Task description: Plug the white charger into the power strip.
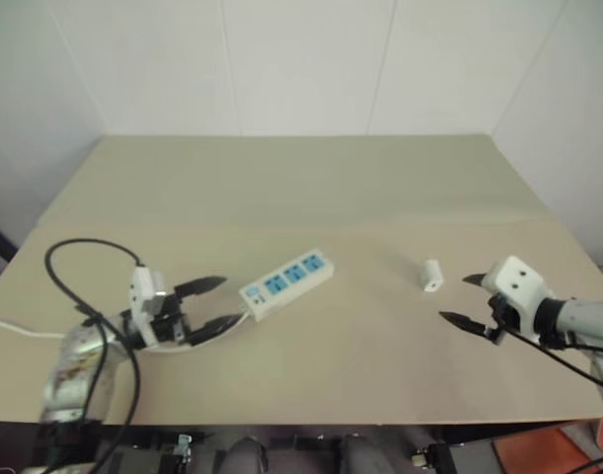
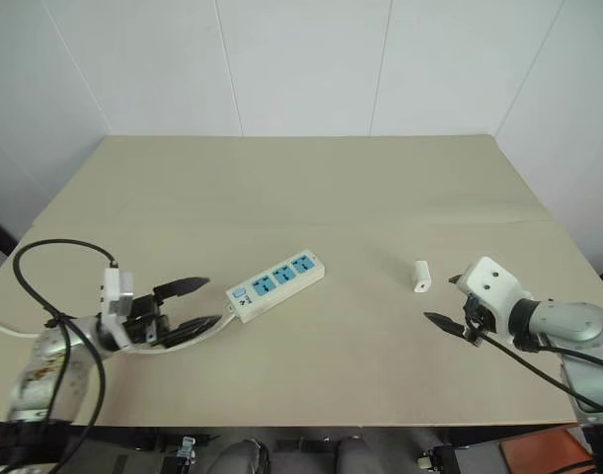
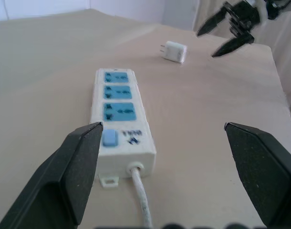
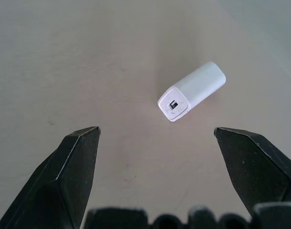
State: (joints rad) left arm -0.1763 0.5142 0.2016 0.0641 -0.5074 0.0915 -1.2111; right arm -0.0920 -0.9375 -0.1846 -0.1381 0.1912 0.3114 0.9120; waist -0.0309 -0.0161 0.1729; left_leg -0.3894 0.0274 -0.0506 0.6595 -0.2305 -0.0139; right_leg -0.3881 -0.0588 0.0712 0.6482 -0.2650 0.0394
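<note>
The power strip (image 1: 288, 282) lies slanted on the tan table, its three blue socket faces up and its switch end and cord toward my left gripper (image 1: 221, 303). That gripper stands open just short of the switch end, with nothing between its fingers; the strip (image 3: 119, 123) lies ahead of them. The white charger (image 1: 431, 276) lies on its side to the strip's right. My right gripper (image 1: 463, 301) is open a short way right of the charger (image 4: 192, 91), pointing at it with a gap of table between.
The strip's thin white cord (image 1: 15, 330) runs off the table's left edge. A black cable (image 1: 79, 262) loops over my left arm. White walls close off the table's back and sides. The tan table (image 1: 311, 188) stretches away behind both things.
</note>
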